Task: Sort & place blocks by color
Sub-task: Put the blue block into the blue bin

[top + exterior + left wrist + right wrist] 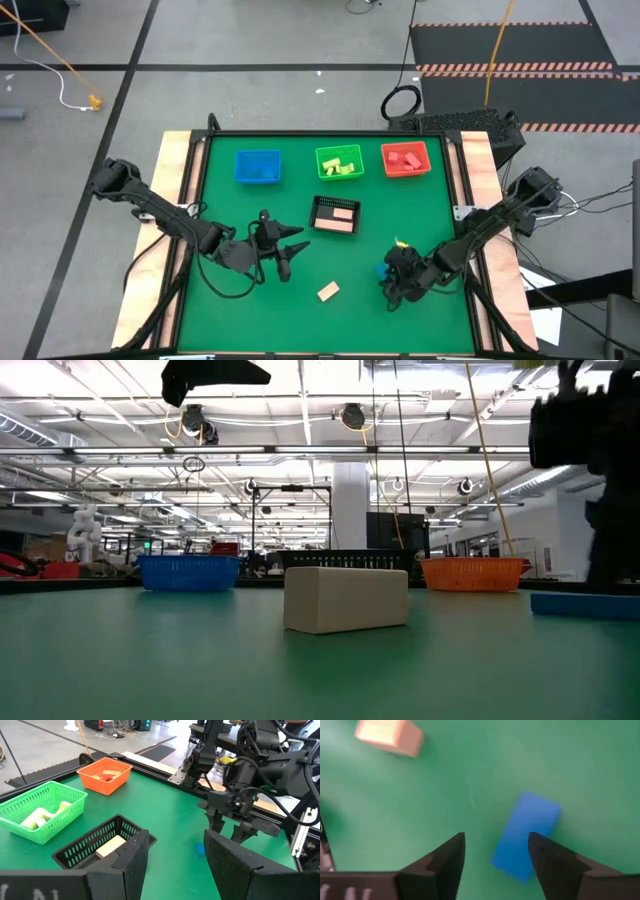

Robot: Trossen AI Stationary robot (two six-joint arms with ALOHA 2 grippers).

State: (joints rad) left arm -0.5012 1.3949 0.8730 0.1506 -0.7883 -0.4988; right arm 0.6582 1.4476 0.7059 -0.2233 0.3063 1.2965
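A blue block (525, 837) lies flat on the green table near the right front. My right gripper (496, 840) hovers just over it, slanting down, fingers open and clear of it; the left wrist view shows this gripper (225, 827) above the block (200, 849). A tan block (328, 291) rests on its long side near the front middle. My left gripper (293, 252) hangs open and empty above the table left of centre. Blue (257, 167), green (339, 162) and red (405, 159) trays stand in a row at the back.
A black mesh tray (335, 214) with two tan pieces in it stands at the table's middle, just ahead of my left gripper. The green tray holds yellow-green pieces, the red tray red ones. Bare green table lies between the two arms, around the tan block.
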